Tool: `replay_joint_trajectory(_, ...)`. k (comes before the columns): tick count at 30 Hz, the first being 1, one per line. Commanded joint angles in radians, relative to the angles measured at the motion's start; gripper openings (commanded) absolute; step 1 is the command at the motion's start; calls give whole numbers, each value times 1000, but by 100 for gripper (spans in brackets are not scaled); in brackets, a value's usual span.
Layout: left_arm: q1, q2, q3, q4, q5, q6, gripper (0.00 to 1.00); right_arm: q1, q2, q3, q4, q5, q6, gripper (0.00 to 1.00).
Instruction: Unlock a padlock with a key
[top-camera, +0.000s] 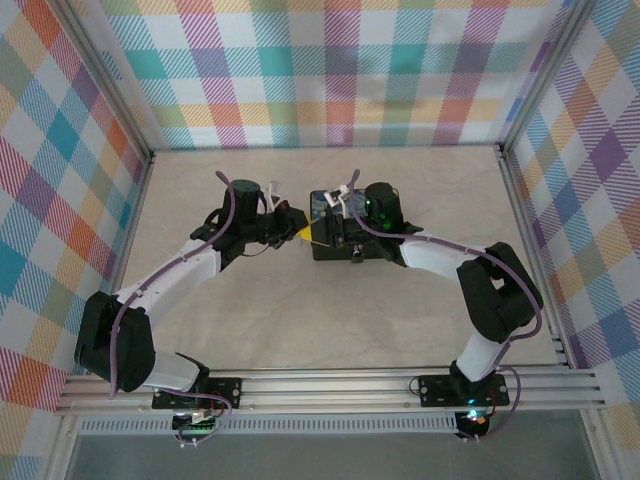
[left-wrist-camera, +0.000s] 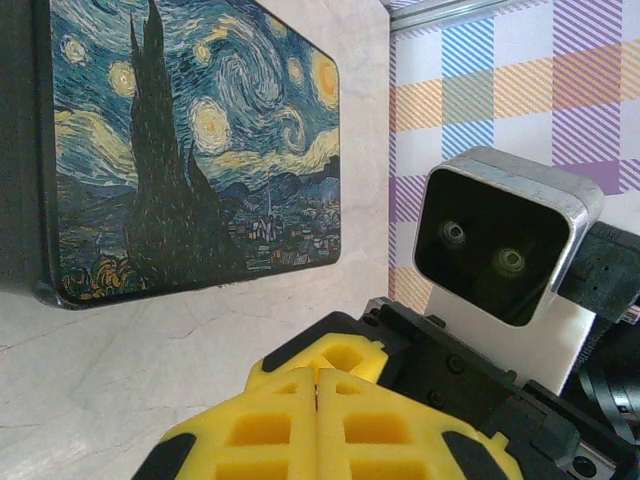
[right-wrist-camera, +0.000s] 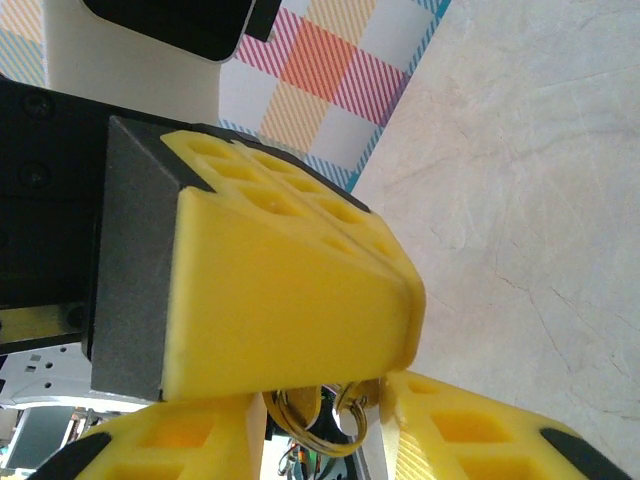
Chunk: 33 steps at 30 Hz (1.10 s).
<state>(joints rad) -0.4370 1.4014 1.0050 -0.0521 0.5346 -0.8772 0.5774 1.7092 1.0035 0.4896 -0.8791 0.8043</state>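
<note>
Key ring inside right pincer

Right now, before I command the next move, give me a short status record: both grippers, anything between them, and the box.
left gripper: shut, yellow pads pressed together
right gripper: fingers apart, grip unclear, tips close to the left gripper's
metal rings: brassy, in the gap between the right gripper's fingers
box: flat on the table, painted lid up

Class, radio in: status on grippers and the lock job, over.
Left gripper shut, tips at right's. Right gripper astride small metal rings, grip unclear. Painted box beside.
</note>
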Motion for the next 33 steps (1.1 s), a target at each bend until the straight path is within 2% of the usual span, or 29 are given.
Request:
replay_joint_trajectory(1,9,-21,13,0,19,13,0,1,-32,-17,21,2,-7,36)
replay_joint_trajectory(10,12,-27,3,-8,11,14,0,-11,-87,-42,20,19,-7,37)
replay_joint_trajectory(18,12,-25,-10,25,19,-9,0,-4,-76,-37,47,29,25,36)
replay_joint_trajectory(33,12,-25,-20,44,25,-25,0,7,-24,-37,192,29,117,16)
